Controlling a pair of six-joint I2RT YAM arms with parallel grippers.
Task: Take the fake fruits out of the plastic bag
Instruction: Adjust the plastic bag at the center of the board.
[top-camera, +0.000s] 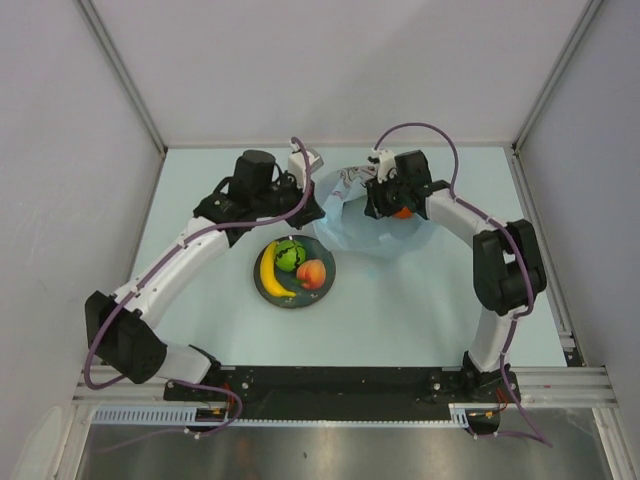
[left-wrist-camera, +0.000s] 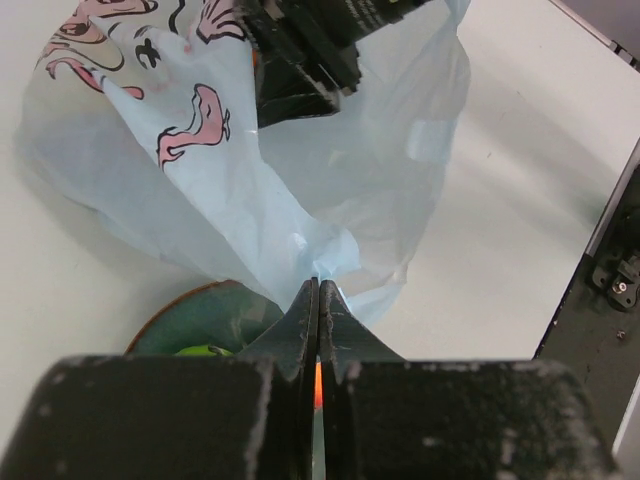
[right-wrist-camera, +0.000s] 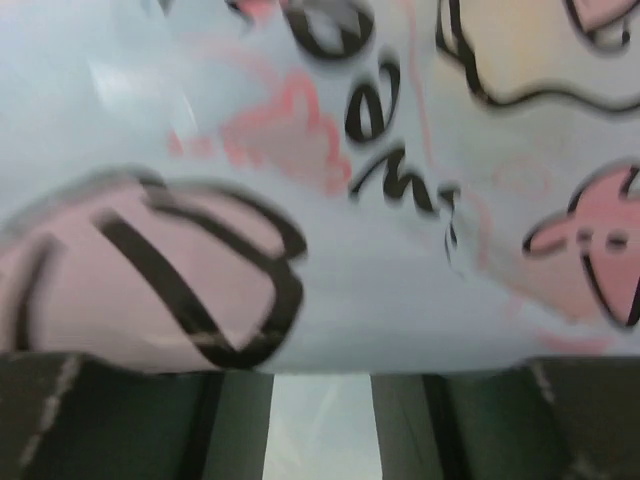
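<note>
The pale counter carries everything. At the upper centre of the overhead frame sits the thin, crinkly, light blue translucent plastic bag with pink and dark printed drawings. My left claw is clamped fully together on a pinched fold of its edge. I judge this holds that side steady so the other arm can reach in. Below and left of the bag lies the dark round plate, near enough for short trips. My right claw is down among the bag's folds, jaws partway apart with nothing seen between them. The film crowds its camera and hides what lies beneath. On the plate rest a yellow plastic banana, a glossy green round fruit and a peach. A small orange fruit shows just under the right claw. I cannot tell whether they touch.
</note>
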